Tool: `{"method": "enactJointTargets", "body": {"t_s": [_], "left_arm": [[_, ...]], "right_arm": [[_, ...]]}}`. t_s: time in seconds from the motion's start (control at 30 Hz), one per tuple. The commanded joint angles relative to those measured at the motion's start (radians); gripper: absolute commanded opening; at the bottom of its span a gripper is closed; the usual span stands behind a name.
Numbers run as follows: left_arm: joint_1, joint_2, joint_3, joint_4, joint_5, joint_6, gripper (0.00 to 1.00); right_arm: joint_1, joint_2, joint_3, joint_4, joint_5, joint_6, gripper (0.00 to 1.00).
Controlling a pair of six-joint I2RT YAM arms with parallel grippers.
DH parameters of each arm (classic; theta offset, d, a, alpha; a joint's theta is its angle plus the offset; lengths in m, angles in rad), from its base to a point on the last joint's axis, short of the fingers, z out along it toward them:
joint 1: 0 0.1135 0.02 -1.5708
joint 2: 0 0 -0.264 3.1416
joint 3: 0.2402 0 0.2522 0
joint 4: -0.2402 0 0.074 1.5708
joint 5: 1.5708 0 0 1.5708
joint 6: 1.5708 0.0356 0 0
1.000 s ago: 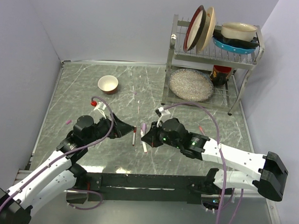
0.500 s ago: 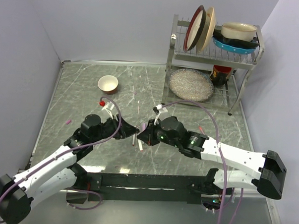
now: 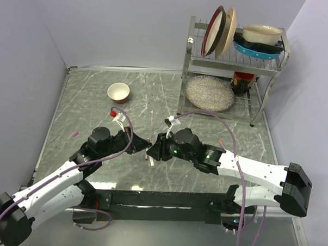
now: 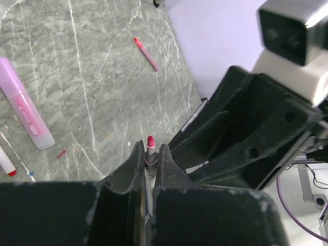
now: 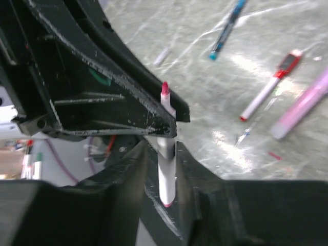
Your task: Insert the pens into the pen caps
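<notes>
**Pens and caps at the two hands**

A red-tipped pen stands clamped in the left hand, its tip just past the fingertips. The right hand is parted around the same white-barrelled pen, red tip uppermost. On the table beyond the right hand lie a teal-blue piece, a red-ended white pen and a thick lilac-pink tube, none of them touching another.

Soft, even overhead light; the glossy bench carries a pale sheen at its front edge, shadows faint. The left wrist view is crisp, the left tool dark and underlit. The right wrist view is blurred, white glare streaking the bench.
</notes>
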State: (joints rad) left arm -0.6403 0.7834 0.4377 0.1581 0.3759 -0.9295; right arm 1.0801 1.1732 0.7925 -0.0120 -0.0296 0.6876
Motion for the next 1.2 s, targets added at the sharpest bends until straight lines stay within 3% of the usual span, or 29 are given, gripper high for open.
{"method": "enactJointTargets", "body": {"t_s": [0.0,0.17,0.37,0.47,0.53,0.57,0.67,0.7,0.83,1.07,1.17], "left_arm": [[-0.001,-0.042,0.027,-0.006,-0.012,0.026,0.01],[-0.001,-0.055,0.022,0.009,-0.008,0.012,0.01],[0.001,-0.067,0.032,-0.012,-0.02,0.017,0.01],[-0.001,-0.072,0.036,-0.006,-0.026,0.015,0.01],[-0.001,-0.075,0.044,-0.012,-0.035,0.012,0.02],[-0.001,-0.082,0.05,-0.029,-0.051,0.014,0.27],[0.001,-0.107,0.084,-0.113,-0.123,0.021,0.85],[0.001,-0.114,0.105,-0.156,-0.149,0.026,0.89],[0.001,-0.115,0.188,-0.343,-0.344,0.043,0.95],[0.008,-0.012,0.346,-0.642,-0.714,-0.049,0.92],[0.022,0.053,0.406,-0.736,-0.782,-0.098,0.9]], "right_arm": [[0.007,-0.041,-0.05,0.101,-0.085,0.029,0.4],[0.007,-0.041,-0.084,0.147,-0.11,0.055,0.4],[0.012,-0.053,-0.118,0.184,-0.13,0.067,0.31],[0.012,-0.05,-0.119,0.196,-0.138,0.072,0.04],[0.012,-0.05,-0.116,0.184,-0.119,0.081,0.0],[0.011,-0.052,-0.11,0.178,-0.115,0.081,0.0],[0.012,-0.079,-0.104,0.142,-0.077,0.082,0.0],[0.012,-0.089,-0.107,0.136,-0.067,0.081,0.0],[0.012,-0.164,-0.119,0.074,0.028,0.049,0.0],[0.009,-0.294,-0.202,0.079,0.082,-0.008,0.0],[0.007,-0.346,-0.249,0.11,0.065,-0.022,0.0]]}}
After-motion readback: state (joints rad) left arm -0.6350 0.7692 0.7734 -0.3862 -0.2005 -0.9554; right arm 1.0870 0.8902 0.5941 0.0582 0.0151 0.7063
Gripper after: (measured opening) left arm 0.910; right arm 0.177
